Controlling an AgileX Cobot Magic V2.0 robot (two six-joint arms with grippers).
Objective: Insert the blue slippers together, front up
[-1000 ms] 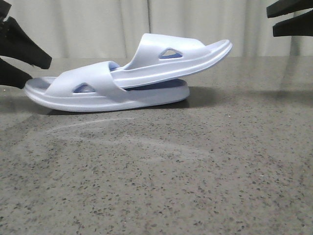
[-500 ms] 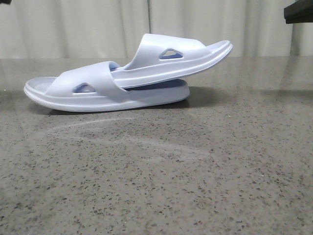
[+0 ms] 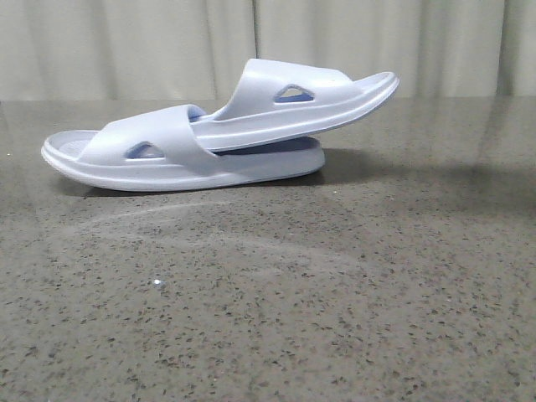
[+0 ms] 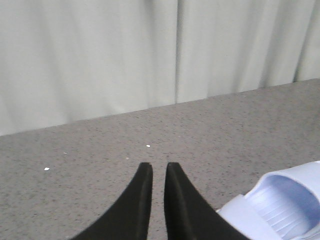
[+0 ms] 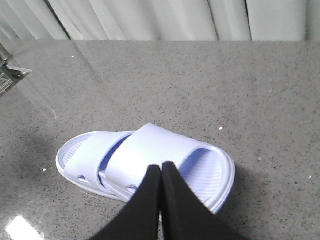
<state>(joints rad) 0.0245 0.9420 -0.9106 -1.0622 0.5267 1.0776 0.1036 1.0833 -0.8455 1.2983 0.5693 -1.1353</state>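
The two blue slippers lie nested on the table in the front view. The lower slipper (image 3: 167, 155) lies flat. The upper slipper (image 3: 293, 100) has one end tucked under the lower one's strap and its other end raised to the right. Neither gripper shows in the front view. My left gripper (image 4: 156, 166) is empty with a narrow gap between its fingers, beside one slipper's end (image 4: 280, 205). My right gripper (image 5: 161, 165) is shut and empty, above the upper slipper (image 5: 145, 147) and the lower slipper (image 5: 82, 155), clear of both.
The slippers rest on a speckled grey stone table (image 3: 268, 293). A pale curtain (image 3: 126, 50) hangs behind its far edge. A metal frame part (image 5: 10, 75) shows at the table's side in the right wrist view.
Both grippers have drawn back out of the front view, the left off the left side and the right off the upper right. The slippers have stayed nested in place.
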